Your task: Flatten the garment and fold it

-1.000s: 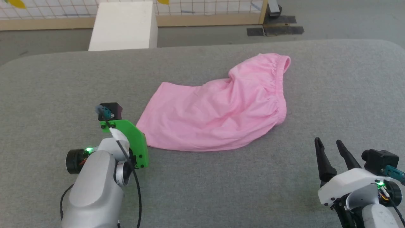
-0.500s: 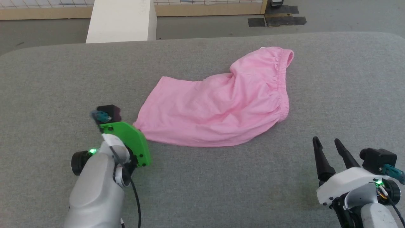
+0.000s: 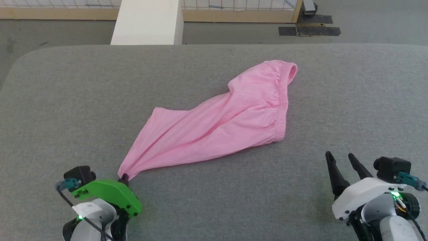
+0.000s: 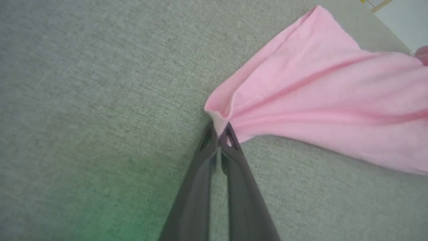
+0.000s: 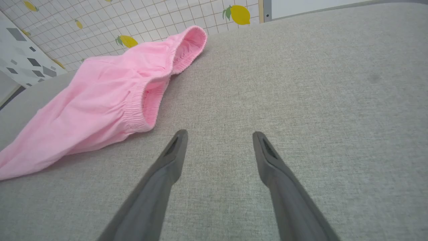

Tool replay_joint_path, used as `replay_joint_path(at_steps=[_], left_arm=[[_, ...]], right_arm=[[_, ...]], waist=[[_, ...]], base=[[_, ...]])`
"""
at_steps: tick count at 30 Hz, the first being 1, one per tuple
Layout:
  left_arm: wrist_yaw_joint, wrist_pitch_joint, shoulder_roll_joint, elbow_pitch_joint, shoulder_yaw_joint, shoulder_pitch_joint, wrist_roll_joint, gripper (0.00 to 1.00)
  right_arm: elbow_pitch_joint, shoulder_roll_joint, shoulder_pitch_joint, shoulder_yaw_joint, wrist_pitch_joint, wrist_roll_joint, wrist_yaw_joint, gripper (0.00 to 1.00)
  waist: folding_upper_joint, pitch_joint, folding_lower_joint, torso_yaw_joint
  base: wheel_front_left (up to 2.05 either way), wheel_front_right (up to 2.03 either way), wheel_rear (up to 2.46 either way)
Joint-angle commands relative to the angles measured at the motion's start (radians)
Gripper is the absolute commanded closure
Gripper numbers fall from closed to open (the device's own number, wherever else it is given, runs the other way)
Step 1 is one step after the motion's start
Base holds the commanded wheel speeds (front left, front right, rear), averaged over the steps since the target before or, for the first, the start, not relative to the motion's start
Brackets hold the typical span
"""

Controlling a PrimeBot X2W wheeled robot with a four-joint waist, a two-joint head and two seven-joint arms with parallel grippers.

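While nipped in left pincer (image 4: pixel 219 130), garment (image 3: pixel 227 124) corner; right pincer (image 5: pixel 219 134) agape.

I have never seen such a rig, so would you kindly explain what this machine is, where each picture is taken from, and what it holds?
This is a two-armed wheeled robot; each arm ends in a gripper with two fingers. One picture comes from a camera on its head, looking down at a grey padded table. The other two come from cameras on its wrists, looking along each gripper's fingers. Light pink shorts with a gathered waistband lie rumpled on the table. The left gripper is shut on one corner of the shorts, where the cloth bunches to a point. The right gripper is open and empty, apart from the shorts.
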Motion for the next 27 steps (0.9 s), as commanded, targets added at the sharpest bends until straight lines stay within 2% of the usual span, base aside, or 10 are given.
replay_joint_path(at_steps=[1, 5, 8, 12, 19, 27], left_arm=[[0.011, -0.013, -0.008, -0.01, -0.001, 0.011, -0.003, 0.0], [-0.009, -0.133, 0.01, -0.079, -0.014, -0.018, 0.042, 0.0], [-0.029, -0.286, 0.044, -0.125, -0.039, -0.027, 0.125, 0.0], [-0.032, -0.415, 0.049, -0.138, -0.068, -0.001, 0.187, 0.0], [-0.025, -0.465, 0.02, -0.114, -0.103, 0.017, 0.202, 0.0], [-0.025, -0.472, 0.01, -0.087, -0.125, -0.008, 0.199, 0.0]], right_arm=[[0.003, 0.001, 0.004, 0.003, 0.013, 0.0, -0.002, 0.0], [-0.003, 0.001, -0.017, 0.03, 0.077, -0.014, -0.002, 0.0], [-0.005, 0.0, -0.064, 0.073, 0.167, -0.033, -0.002, 0.0], [0.013, -0.017, -0.156, 0.131, 0.283, -0.058, -0.002, 0.0], [0.135, -0.024, -0.304, 0.153, 0.427, -0.145, -0.002, 0.0], [0.271, -0.019, -0.386, 0.187, 0.434, -0.17, -0.002, 0.0]], waist=[[-0.0001, 0.0, 0.0, 0.015], [-0.0001, -0.001, 0.0, 0.035], [-0.0001, 0.002, 0.0, 0.043], [-0.0001, 0.016, 0.0, 0.054], [-0.0001, 0.053, 0.0, 0.09], [-0.0001, 0.094, 0.0, 0.116]], base=[[0.0, 0.0, 0.0], [0.0, 0.0, 0.0], [0.0, 0.0, 0.0], [0.0, 0.0, 0.0], [0.0, 0.0, 0.0], [0.0, 0.0, 0.0]])
